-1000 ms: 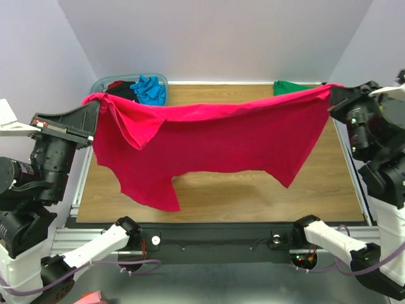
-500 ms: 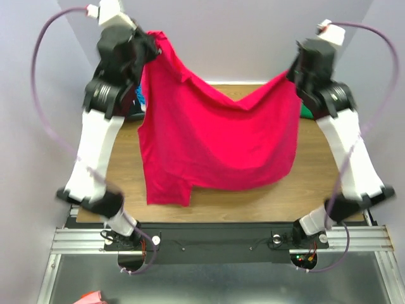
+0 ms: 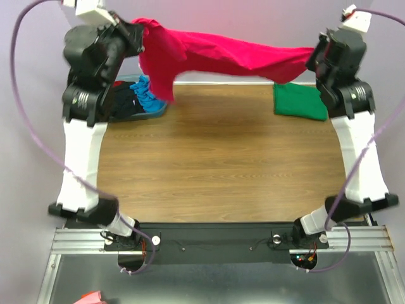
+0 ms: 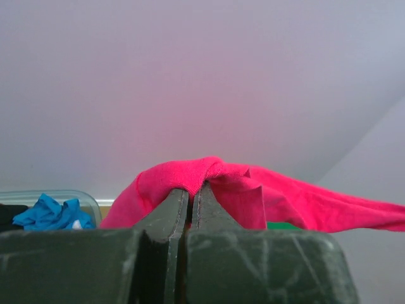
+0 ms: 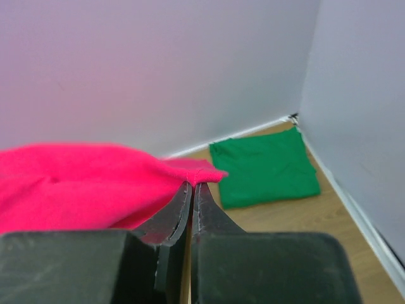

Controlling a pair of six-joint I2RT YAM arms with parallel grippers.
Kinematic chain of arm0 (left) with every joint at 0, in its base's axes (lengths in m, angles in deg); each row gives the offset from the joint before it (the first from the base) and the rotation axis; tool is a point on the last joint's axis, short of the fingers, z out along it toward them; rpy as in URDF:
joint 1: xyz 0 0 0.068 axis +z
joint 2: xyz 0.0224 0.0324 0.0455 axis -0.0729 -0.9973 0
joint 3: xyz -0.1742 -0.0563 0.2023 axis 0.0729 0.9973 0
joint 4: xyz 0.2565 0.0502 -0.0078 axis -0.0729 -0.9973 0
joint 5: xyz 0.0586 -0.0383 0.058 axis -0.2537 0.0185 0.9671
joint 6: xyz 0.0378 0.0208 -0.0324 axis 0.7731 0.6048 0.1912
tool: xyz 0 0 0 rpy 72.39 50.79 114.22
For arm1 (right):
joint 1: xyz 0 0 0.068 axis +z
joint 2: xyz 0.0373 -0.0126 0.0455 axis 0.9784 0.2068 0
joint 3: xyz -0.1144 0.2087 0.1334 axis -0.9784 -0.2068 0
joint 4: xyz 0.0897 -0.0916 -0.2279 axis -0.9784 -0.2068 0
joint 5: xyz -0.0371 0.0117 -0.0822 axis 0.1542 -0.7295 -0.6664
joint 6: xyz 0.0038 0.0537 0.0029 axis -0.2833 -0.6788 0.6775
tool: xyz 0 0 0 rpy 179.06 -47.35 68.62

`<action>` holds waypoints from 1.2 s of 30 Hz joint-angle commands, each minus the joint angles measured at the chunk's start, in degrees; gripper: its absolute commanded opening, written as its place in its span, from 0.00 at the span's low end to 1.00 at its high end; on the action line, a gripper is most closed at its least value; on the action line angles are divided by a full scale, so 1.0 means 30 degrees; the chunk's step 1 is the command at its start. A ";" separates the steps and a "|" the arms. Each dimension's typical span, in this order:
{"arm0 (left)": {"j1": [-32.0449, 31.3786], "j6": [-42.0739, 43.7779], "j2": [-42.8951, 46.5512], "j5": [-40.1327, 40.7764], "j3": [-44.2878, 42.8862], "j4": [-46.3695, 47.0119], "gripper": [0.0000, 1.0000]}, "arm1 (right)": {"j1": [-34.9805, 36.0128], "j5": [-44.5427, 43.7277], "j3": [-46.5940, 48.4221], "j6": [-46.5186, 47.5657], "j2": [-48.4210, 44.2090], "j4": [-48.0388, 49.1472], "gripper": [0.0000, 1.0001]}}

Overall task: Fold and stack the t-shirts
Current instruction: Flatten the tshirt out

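Two pinches carry the load: my left claw is clamped shut on one end of the red t-shirt, my right claw on the other. Between them the cloth runs side to side, strung high over the far edge of the bench, with a loose flap drooping near my left claw. Laying it flat means coming down and toward my bases. The folded green t-shirt sits below my right claw.

Stretched aloft, magenta shirt sags; green shirt lies folded.
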 commanded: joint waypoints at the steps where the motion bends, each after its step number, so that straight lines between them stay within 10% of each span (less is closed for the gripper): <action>1: 0.0022 0.0391 0.3436 -0.1527 0.7303 0.3648 0.00 | -0.0244 0.0880 -0.4447 0.0891 -0.2683 0.1770 0.00; 9: -0.0533 -0.5290 1.0823 -0.2821 2.6664 0.7230 0.00 | -0.0273 0.0588 -1.8364 -0.2938 -0.8426 0.2329 0.11; 13: -0.0739 -0.7813 1.2144 -0.1791 3.2704 0.5506 0.28 | -0.0303 0.2544 -2.5037 -0.6596 -1.0917 0.1482 0.16; 14: -0.0797 -0.7815 1.2464 -0.1938 3.2976 0.4456 0.34 | -0.0332 0.2724 -2.5810 -0.7043 -1.1270 0.0928 0.22; 16: -0.0856 -0.8429 1.2934 -0.0218 3.2600 0.2697 0.88 | -0.0303 0.2463 -2.6547 -0.8071 -1.1654 0.0281 0.65; 18: -0.0915 -0.8984 1.3812 0.1360 3.1638 0.0760 0.99 | -0.0303 0.2491 -2.6404 -0.8540 -1.1450 -0.0716 0.95; 25: -0.0915 -0.9281 1.5368 0.3361 2.9699 -0.0680 0.99 | -0.0303 0.2546 -2.5351 -0.8104 -1.0923 -0.0865 1.00; 36: -0.1646 -0.8079 1.0096 0.0962 2.8496 0.1779 0.99 | -0.0244 0.9397 -2.5172 -0.5495 -0.7907 0.3029 1.00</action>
